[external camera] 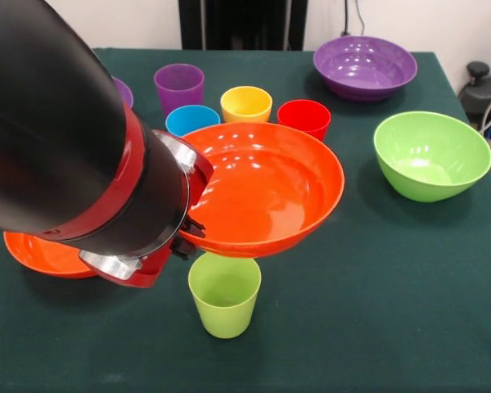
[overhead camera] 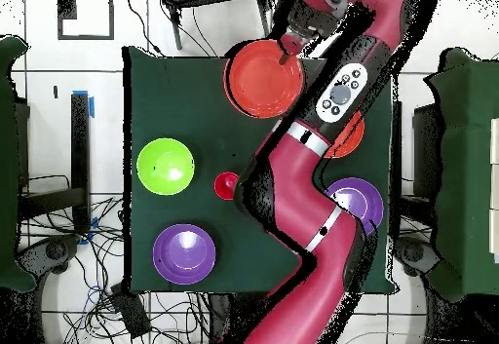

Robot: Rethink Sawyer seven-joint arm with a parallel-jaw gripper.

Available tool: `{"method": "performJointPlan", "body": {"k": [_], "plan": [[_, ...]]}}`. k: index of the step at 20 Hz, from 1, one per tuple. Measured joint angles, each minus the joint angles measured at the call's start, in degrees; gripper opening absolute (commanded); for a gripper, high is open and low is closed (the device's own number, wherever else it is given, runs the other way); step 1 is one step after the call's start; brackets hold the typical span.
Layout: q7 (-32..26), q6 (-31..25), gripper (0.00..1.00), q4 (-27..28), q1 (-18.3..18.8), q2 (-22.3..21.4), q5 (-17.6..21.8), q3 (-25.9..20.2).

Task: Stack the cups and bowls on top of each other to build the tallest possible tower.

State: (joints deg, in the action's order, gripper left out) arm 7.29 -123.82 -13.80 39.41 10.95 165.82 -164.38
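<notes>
- Gripper [external camera: 190, 232] clamps the rim of an orange bowl [external camera: 266, 188], held tilted just above the light green cup [external camera: 224, 293]
- Not yet seated; no tower stands
- Four cups at 12 o'clock of it, green bowl [external camera: 432, 155] at 3, all unstacked

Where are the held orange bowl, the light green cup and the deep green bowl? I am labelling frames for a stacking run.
Held orange bowl [external camera: 266, 192], front view, on its inner floor.
Light green cup [external camera: 224, 307], front view, on its outer wall.
Deep green bowl [overhead camera: 165, 166], overhead view, on its inside bottom.
</notes>
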Motion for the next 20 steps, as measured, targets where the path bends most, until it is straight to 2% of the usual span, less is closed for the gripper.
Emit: {"method": "performJointPlan", "body": {"k": [2,3,5,6,9,11,12,20], "plan": [[0.11,0.0,0.0,-0.29,0.08,0.01,-1.25,0.57],[0.57,0.0,0.0,-1.5,0.38,-0.01,-5.72,2.48],[0.89,-0.01,0.0,-2.49,0.65,-0.05,-9.32,3.93],[1.33,-0.01,0.0,-3.68,0.99,-0.13,-13.29,5.64],[2.71,-0.02,0.0,-5.44,1.53,-0.49,-19.64,8.67],[3.36,-0.03,0.0,-5.8,1.64,-0.79,-21.7,9.83],[4.56,-0.02,0.0,-6.13,1.7,-1.49,-24.85,11.89],[7.83,-0.04,0.0,-6.23,1.66,-4.04,-31.87,17.84]]}}
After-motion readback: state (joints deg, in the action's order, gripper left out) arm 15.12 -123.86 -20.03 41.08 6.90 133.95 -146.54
